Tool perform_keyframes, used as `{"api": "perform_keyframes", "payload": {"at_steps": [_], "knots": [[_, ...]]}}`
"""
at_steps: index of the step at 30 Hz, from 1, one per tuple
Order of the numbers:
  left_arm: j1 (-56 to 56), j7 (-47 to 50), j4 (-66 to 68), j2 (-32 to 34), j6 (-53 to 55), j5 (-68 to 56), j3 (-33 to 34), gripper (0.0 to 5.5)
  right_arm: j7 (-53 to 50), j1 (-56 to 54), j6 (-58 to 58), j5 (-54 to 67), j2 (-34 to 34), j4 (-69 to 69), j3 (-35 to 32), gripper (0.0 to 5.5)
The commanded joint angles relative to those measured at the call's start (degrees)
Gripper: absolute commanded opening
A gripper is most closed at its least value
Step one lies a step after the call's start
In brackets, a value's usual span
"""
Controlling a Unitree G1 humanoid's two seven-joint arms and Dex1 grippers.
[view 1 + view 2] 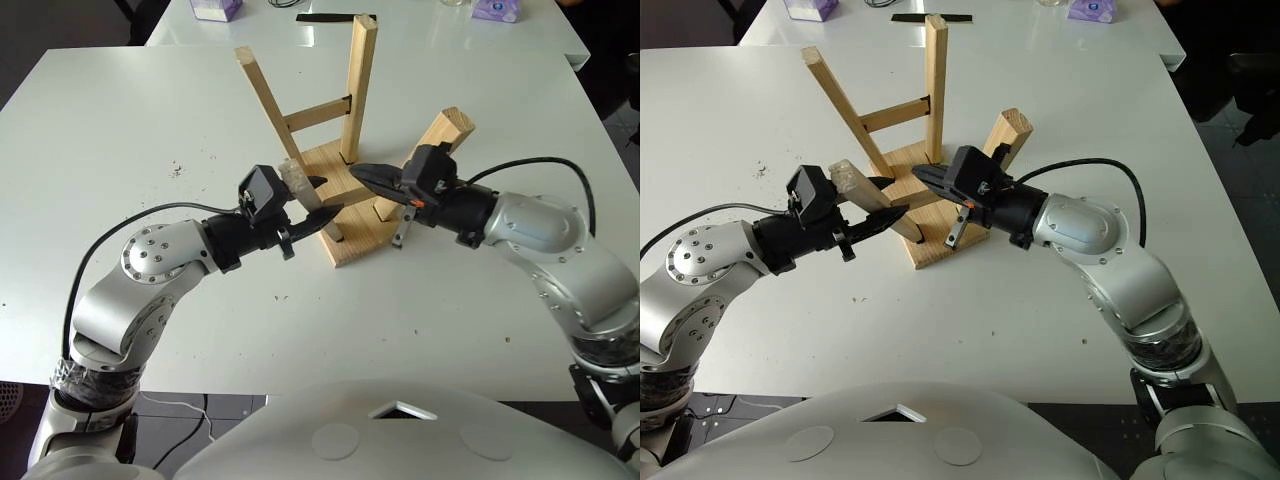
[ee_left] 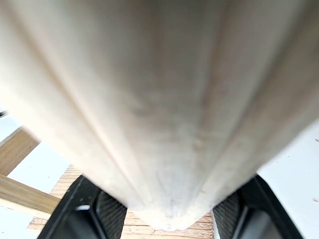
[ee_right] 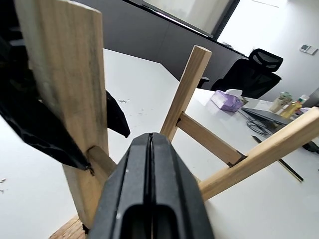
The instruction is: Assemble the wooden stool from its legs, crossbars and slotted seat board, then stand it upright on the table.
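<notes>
Pale wooden stool [image 1: 330,165], left eye view: upside down on the white table [image 1: 120,120], seat down so legs slot in from above. Left wrist view: left gripper [image 2: 167,216] pinches a pale square leg [image 2: 164,109], steadying it. Right wrist view: right gripper [image 3: 151,138] pressed together, empty, beside the crossbar [image 3: 207,139].

The broad white bench [image 1: 120,150] carries a small scatter of dark crumbs [image 1: 177,168] toward its left side. Behind it stands a second white table [image 1: 420,35] — on it a purple tissue box [image 1: 215,9] near the left end, another purple tissue box [image 1: 495,10] near the right end, and a flat black strip [image 1: 325,17] lying between them. A black office chair [image 3: 251,77] stands beyond that table.
</notes>
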Motion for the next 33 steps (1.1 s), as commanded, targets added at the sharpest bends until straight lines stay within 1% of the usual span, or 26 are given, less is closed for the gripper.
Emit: {"api": "perform_keyframes", "payload": {"at_steps": [1, 4, 6, 10, 13, 15, 16, 20, 22, 24, 25, 27, 29, 30, 32, 33], "knots": [[1.58, -0.66, 2.48, 1.51, 4.66, 0.45, -1.77, 2.05, -0.19, 1.81, -1.70, -5.89, 0.77, 1.62, 5.34, 0.00], [1.51, -1.16, 2.41, 2.19, 5.05, 0.16, -1.22, 2.05, 2.36, 4.26, -2.56, -10.30, -2.67, 2.43, 8.72, 0.00], [1.74, -1.39, 1.98, 2.67, 5.22, -0.05, -1.03, 2.05, 3.43, 3.30, -2.57, -11.50, -2.61, 3.14, 9.03, 0.00], [1.97, -2.08, 1.35, 3.49, 5.37, -0.60, -1.19, 2.05, 3.66, 1.00, -1.65, -10.89, -0.06, 2.57, 7.29, 0.00], [2.61, -2.67, 1.30, 4.30, 5.30, -1.01, -1.06, 2.05, 1.51, -0.64, 0.27, -6.33, 5.44, 0.77, 2.51, 0.00], [2.85, -3.44, 1.41, 4.84, 5.27, -1.36, -1.00, 2.05, 1.00, -1.25, 1.20, -5.89, 6.84, 0.53, 1.42, 0.00], [2.90, -3.94, 1.54, 5.13, 5.15, -1.45, -1.00, 2.05, 1.09, -0.75, 1.13, -6.47, 6.71, 0.54, 1.65, 0.00], [1.73, -6.69, 3.55, 6.95, 4.80, -1.56, -0.92, 2.05, 4.63, 3.99, -2.07, -11.76, 0.39, 1.69, 5.81, 0.00], [1.72, -7.76, 4.47, 7.83, 4.52, -1.37, -0.41, 2.05, 6.08, 5.12, -2.95, -12.65, -1.22, 1.63, 6.17, 0.00], [1.84, -8.63, 5.31, 8.39, 4.06, -1.11, -0.05, 2.05, 6.92, 4.96, -3.54, -12.66, -1.44, 1.73, 5.65, 0.00], [1.84, -8.99, 5.71, 8.54, 3.80, -0.86, -0.16, 2.05, 6.82, 4.39, -3.31, -11.55, -0.42, 1.54, 4.42, 0.00], [1.83, -9.85, 6.32, 8.74, 3.21, -0.64, -0.59, 2.05, 6.22, 1.83, -1.62, -4.04, 4.54, 0.00, -1.43, 0.00], [2.00, -10.61, 6.88, 9.05, 2.51, -0.34, -0.87, 2.05, 3.75, -3.08, 3.68, 9.39, 10.38, -0.78, -11.63, 0.00], [2.04, -11.04, 7.20, 9.26, 2.08, -0.06, -1.00, 2.05, 2.13, -6.10, 6.29, 15.90, 11.93, 0.08, -16.97, 0.00], [1.94, -12.06, 8.13, 9.52, 1.06, 0.26, -1.02, 2.05, -0.63, -11.96, 9.24, 26.70, 11.78, 4.48, -27.28, 0.00], [2.05, -12.64, 8.78, 9.56, 0.24, 0.45, -0.90, 2.05, -1.49, -14.05, 9.77, 29.46, 10.82, 7.39, -31.25, 0.00]]}}
